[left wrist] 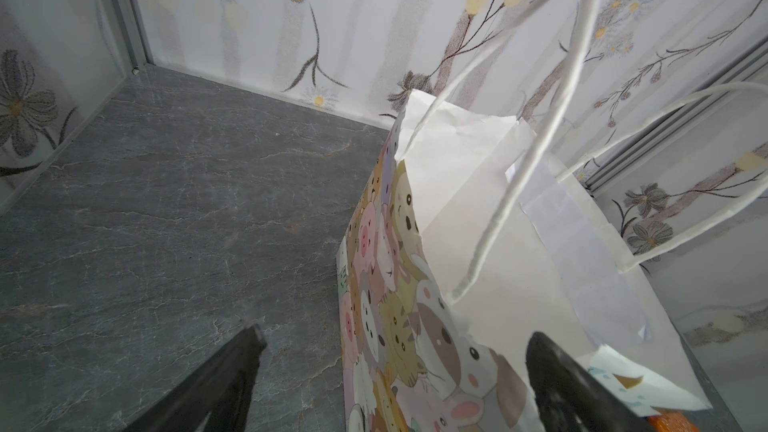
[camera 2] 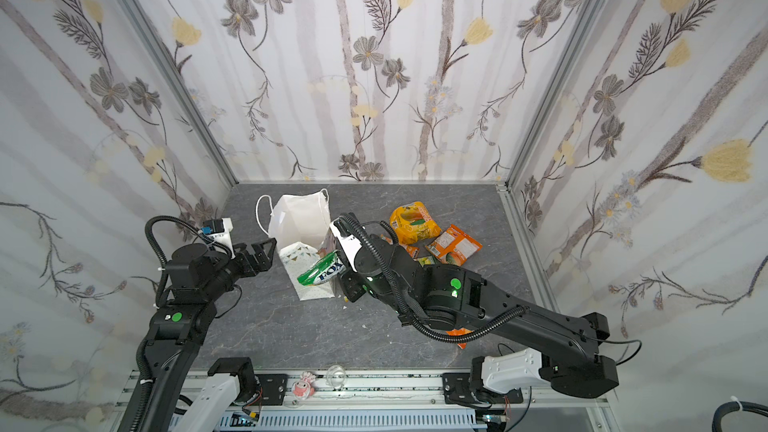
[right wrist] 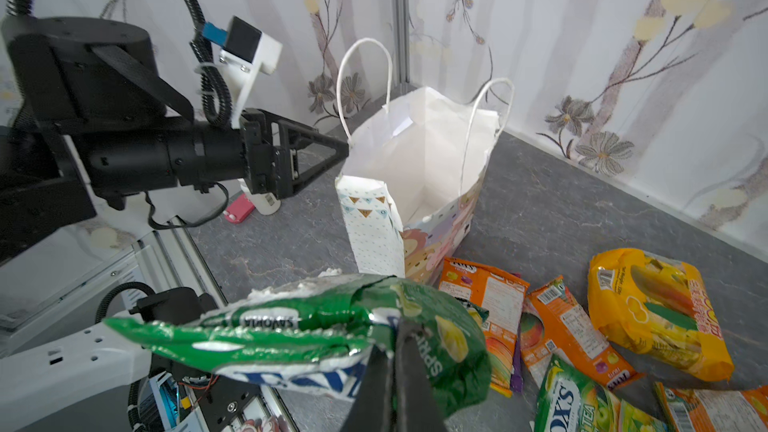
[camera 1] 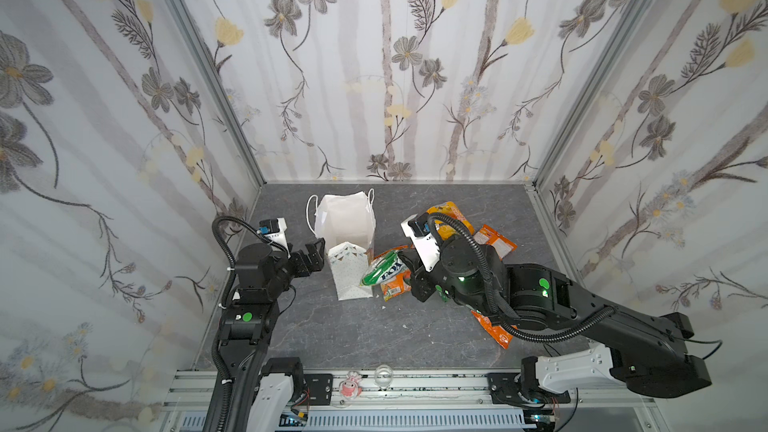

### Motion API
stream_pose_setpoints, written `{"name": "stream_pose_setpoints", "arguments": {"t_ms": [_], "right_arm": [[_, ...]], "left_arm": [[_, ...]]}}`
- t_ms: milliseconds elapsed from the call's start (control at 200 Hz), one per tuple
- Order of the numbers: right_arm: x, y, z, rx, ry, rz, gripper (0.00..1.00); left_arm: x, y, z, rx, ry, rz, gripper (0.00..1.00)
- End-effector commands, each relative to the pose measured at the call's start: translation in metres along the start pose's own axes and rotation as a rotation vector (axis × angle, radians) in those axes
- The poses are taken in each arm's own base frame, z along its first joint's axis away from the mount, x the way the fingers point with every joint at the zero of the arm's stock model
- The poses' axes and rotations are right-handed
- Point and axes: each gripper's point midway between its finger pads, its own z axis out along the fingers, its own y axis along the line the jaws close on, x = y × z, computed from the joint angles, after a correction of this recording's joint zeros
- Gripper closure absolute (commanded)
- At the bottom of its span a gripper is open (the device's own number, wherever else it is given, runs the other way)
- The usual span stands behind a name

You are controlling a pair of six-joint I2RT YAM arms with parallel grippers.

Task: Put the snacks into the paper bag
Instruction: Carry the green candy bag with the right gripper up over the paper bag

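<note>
My right gripper (right wrist: 395,334) is clamped on the green FOX'S packet (right wrist: 291,322) near one end, so its crinkly length sticks out sideways, clear of the table (camera 1: 332,326). This is the carry step: the packet is lifted but not yet over the paper bag (right wrist: 374,234). The bag stands upright towards the back left of the table with its mouth open, and the packet shows beside its dotted side panel in the top left view and across the front of it in the top right view. What I can see of the inside is bare white paper. The other snacks (right wrist: 561,326) lie in a loose heap on the table to the right of the bag: orange ones, another green one and the puffy yellow-orange packet (right wrist: 656,313).

My left gripper (camera 1: 315,249) has its jaws apart at the bag's rim, one finger outside the cartoon-printed wall and one over the inside. I cannot tell whether either touches the paper.

Next, I judge, I must raise the packet above the rim and bring it over the middle of the mouth — clear of the cord handles. I should turn it so its long side drops in, not across the opening, and only then part the jaws.
</note>
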Motion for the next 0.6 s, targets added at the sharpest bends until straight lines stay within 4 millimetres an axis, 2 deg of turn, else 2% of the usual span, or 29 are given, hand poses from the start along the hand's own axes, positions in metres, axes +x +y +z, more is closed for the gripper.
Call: {"name": "stream_pose_setpoints", "arguments": {"t_ms": [0, 240, 395, 525, 540, 594], "right_arm": [[-0.027, 0.009, -0.004, -0.035, -0.059, -0.017, 1.00], [-0.064, 0.032, 0.003, -0.094, -0.107, -0.053, 1.00], [-0.088, 0.039, 0.012, -0.087, -0.150, -0.081, 1.00], [-0.110, 0.031, 0.021, -0.049, -0.188, -0.077, 1.00], [-0.106, 0.033, 0.034, -0.041, -0.172, -0.082, 1.00], [-0.112, 0.028, 0.043, -0.031, -0.179, -0.070, 1.00]], "left_arm": [[-0.003, 0.000, 0.001, 0.000, -0.011, -0.006, 0.00], [0.001, -0.001, 0.005, 0.012, 0.008, -0.009, 0.00], [0.001, -0.002, 0.004, 0.022, 0.008, -0.008, 0.00], [0.001, -0.004, 0.005, 0.029, 0.012, -0.008, 0.00], [0.002, -0.004, 0.005, 0.029, 0.014, -0.009, 0.00], [0.002, -0.003, 0.005, 0.028, 0.015, -0.009, 0.00]]}}
